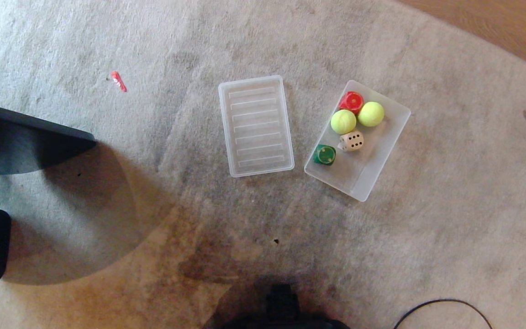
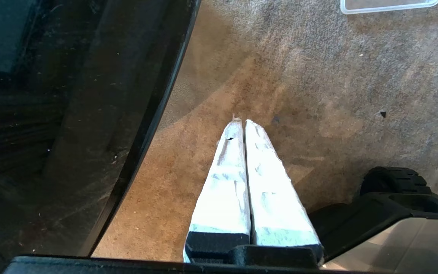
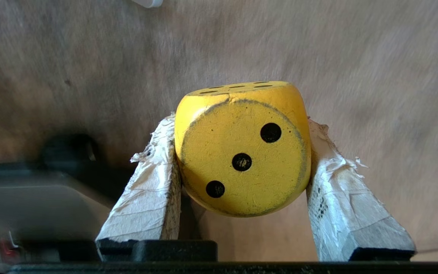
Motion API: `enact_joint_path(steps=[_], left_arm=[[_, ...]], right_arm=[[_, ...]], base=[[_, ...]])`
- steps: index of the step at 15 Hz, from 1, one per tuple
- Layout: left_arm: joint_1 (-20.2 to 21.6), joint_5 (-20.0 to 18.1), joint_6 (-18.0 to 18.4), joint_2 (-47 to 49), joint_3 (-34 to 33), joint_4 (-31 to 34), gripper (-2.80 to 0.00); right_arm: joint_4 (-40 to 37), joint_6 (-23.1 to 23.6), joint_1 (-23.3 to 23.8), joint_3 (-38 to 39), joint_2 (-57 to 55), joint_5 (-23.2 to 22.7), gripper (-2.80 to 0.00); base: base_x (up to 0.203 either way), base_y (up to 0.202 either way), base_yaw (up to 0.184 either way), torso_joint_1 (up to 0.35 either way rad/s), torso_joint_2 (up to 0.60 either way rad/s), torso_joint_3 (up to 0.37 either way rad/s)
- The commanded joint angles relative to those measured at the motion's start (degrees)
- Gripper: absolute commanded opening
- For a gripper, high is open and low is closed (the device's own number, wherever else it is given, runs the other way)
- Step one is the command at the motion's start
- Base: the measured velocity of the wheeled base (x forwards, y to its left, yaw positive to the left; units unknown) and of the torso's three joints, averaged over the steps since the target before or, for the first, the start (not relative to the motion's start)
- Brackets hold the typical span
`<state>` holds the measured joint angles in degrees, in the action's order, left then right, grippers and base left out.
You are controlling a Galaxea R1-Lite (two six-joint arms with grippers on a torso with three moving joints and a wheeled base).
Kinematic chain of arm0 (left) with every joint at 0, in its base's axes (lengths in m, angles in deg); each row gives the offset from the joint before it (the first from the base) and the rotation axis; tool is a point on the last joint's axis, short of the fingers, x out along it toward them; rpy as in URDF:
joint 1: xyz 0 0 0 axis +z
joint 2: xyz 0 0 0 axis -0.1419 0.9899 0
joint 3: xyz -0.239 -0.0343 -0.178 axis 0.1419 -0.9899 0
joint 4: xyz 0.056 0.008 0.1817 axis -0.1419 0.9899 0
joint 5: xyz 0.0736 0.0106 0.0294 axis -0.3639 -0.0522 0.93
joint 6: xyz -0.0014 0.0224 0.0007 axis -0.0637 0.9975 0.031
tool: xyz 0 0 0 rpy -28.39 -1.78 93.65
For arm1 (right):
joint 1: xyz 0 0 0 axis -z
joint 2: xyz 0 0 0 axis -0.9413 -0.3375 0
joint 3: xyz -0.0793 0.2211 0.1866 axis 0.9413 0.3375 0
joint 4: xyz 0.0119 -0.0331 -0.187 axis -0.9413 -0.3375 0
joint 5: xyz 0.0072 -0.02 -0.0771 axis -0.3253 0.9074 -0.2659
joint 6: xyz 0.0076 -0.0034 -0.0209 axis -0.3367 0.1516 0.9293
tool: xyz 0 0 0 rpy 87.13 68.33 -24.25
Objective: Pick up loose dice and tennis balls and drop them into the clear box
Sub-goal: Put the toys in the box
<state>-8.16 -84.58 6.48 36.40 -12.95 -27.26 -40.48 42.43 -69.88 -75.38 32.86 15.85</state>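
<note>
left gripper (image 2: 240, 121): parked high beside the robot base, white-wrapped fingers pressed together, nothing between them – idle.
red scrap (image 1: 118, 81): small bit on the carpet (image 1: 107, 219), far left, well apart from everything; not a task thing.
lid (image 1: 255, 125): flat ribbed translucent lid lying on the carpet, just left of the box, not touching it.
clear box (image 1: 372, 169): on the carpet right of centre, set at an angle; near end is bare floor.
green die (image 1: 324, 155): inside the box against its left wall.
beige die (image 1: 351, 141): inside, touching or nearly touching one tennis ball.
tennis balls (image 1: 343, 121): two, both inside, side by side, with a red die (image 1: 351, 101) at the far end.
right gripper (image 3: 242, 167): outside the head view; pinching the yellow die (image 3: 242, 148) across two opposite faces, three-pip face to the camera, carpet blurred beneath.
task state: judged nearly done – only the yellow die is out of the box.
risk 1: rounded corners and frayed wrap on the fingers (image 3: 146, 198) – die could twist or slip during the carry.
risk 2: far end of the box is crowded; a release there could bounce off a ball and roll out over the low wall.
risk 3: lid sits close by – misaiming left would land the die on it.
safer call: release low over the bare near end.
</note>
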Motion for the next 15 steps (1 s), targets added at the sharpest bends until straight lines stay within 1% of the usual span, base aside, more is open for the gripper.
enact_joint_path(steps=[1, 2, 4, 6, 8, 9, 11, 12, 14, 15], left_arm=[[0.0, 0.0, 0.0, 0.0, 0.0, 0.0, -2.80], [0.0, 0.0, 0.0, 0.0, 0.0, 0.0, -2.80], [0.0, 0.0, 0.0, 0.0, 0.0, 0.0, -2.80], [0.0, 0.0, 0.0, 0.0, 0.0, 0.0, -2.80], [0.0, 0.0, 0.0, 0.0, 0.0, 0.0, -2.80], [0.0, 0.0, 0.0, 0.0, 0.0, 0.0, -2.80], [0.0, 0.0, 0.0, 0.0, -0.1, 0.0, -2.80], [0.0, 0.0, 0.0, 0.0, -0.1, 0.0, -2.80], [0.0, 0.0, 0.0, 0.0, 0.0, 0.0, -2.80], [0.0, 0.0, 0.0, 0.0, 0.0, 0.0, -2.80]], right_arm=[[2.3, -1.8, 0.0, -5.6, -17.9, 0.0, -2.80], [3.5, -3.0, 0.0, -8.0, -26.0, 0.0, -2.80], [5.6, -5.1, 0.0, -12.3, -37.1, 0.0, -2.80], [7.5, -7.3, 0.0, -16.1, -41.6, -0.1, -2.80], [10.5, -7.5, 0.0, -16.2, -45.3, -0.2, -2.80], [14.3, -7.6, 0.0, -16.2, -49.9, -0.3, -2.80], [24.2, -7.5, 0.0, -16.2, -59.4, -0.4, -2.80], [29.2, -7.4, 0.0, -16.3, -62.0, -0.4, -2.80], [32.3, -7.5, -0.4, -16.8, -63.9, -0.6, -2.80], [33.7, -7.7, -0.8, -17.6, -66.7, -0.7, -2.80]], base=[[0.000, 0.000, 0.000, 0.000, 0.00, 0.000], [0.000, 0.000, 0.000, 0.000, 0.00, 0.000], [0.000, 0.000, 0.000, 0.000, 0.00, 0.000], [0.000, 0.000, 0.000, 0.000, 0.00, 0.000], [0.000, 0.000, 0.000, 0.000, 0.00, 0.000], [0.000, 0.000, 0.000, 0.000, 0.00, 0.000], [0.000, 0.000, 0.000, 0.000, 0.00, 0.000], [0.000, 0.000, 0.000, 0.000, 0.00, 0.000], [0.000, 0.000, 0.000, 0.000, 0.00, 0.000], [0.000, 0.000, 0.000, 0.000, 0.00, 0.000]])
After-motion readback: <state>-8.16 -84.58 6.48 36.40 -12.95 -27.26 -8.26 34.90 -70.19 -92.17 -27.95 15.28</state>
